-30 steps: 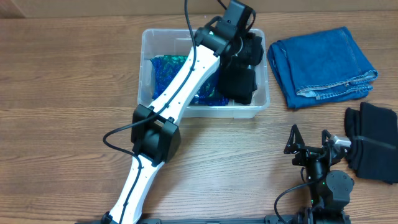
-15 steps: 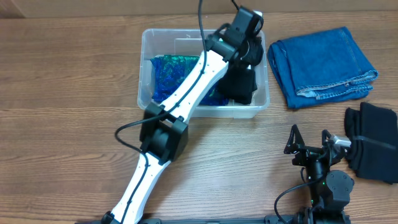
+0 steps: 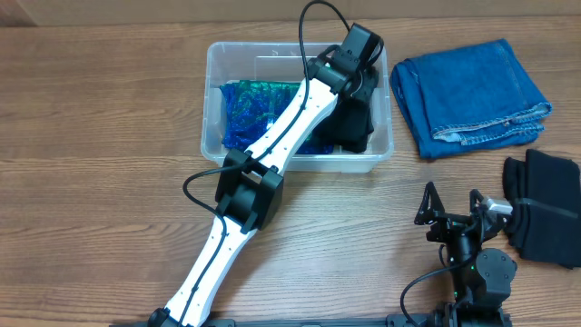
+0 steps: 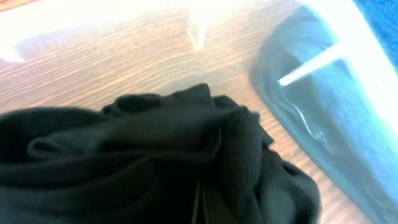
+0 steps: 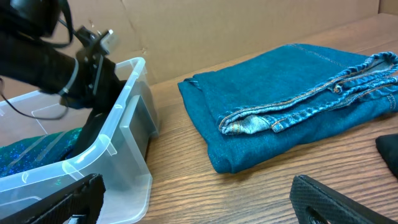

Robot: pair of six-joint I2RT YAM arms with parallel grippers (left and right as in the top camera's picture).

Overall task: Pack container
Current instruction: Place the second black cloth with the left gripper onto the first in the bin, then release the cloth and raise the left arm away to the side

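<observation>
Clothing is split between bin and bench. From overhead, the clear rectangular plastic container [image 3: 211, 91] sits at 12 o'clock on the wooden bench [image 3: 91, 200]. It holds a glittery blue-green cloth [image 3: 241, 109] on its 9 o'clock side and a crumpled black garment [image 3: 352, 127] on its 3 o'clock side. The left claw [image 3: 361, 80] reaches in over that garment, probably to seat it, though whether it pinches the cloth cannot be told here. Folded blue denim jeans [image 3: 472, 95] lie at 2 o'clock and a folded black cloth [image 3: 545, 204] at 4 o'clock, both outside and likely next in line. The right claw [image 3: 451, 204] is parked at 5 o'clock with its fingers spread, holding nothing. The left wrist view adds closeness only: black garment [image 4: 137, 155] fills its lower half against the container's rounded corner [image 4: 339, 37], and the shut fingertips show faintly. The right wrist view gives the side-on angle that overhead lacks. It shows the container wall [image 5: 118, 155] with the left claw [image 5: 93, 56] dipping behind it, and the jeans [image 5: 292, 106] at 3 o'clock.
</observation>
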